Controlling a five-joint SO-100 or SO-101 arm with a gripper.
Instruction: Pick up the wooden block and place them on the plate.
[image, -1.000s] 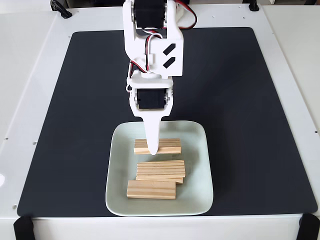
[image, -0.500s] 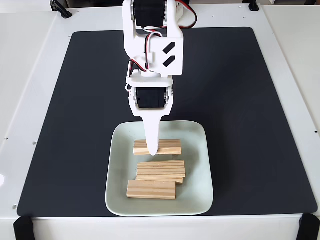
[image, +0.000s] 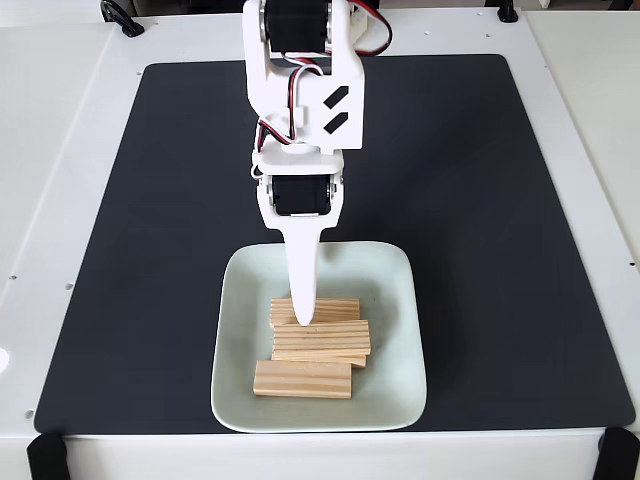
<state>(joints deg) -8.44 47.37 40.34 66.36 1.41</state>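
Counter (image: 60, 120) surface is white and carries a large black mat (image: 480, 200); we see the arm (image: 303, 90) reaching down the middle of the fixed view from the far edge, white with black servo bodies and red, black and white wiring at its joints. Beyond the arm, a black cable end (image: 122, 20) lies at the far-left corner of the counter, and two black clamps (image: 45, 455) sit at the near corners. Nothing on the mat stands beside the arm's path.

The end effector (image: 302, 318) points toward the near edge, and we see it as a single white tapering finger; we cannot tell how far apart its jaws stand, nor whether it grips anything. Its tip lies over the far block (image: 335, 310), which sits crosswise directly beneath it and projects to either side of it.

The plate (image: 240, 290) is under and around the tip, on the near part of the mat. Just nearer than the tip, the middle blocks (image: 322, 340) lie stacked or overlapping, touching the far block's near edge; we count two there. Nearer again, slightly to the left of the tip, the near block (image: 303, 379) lies flat on the plate, touching the middle pair.
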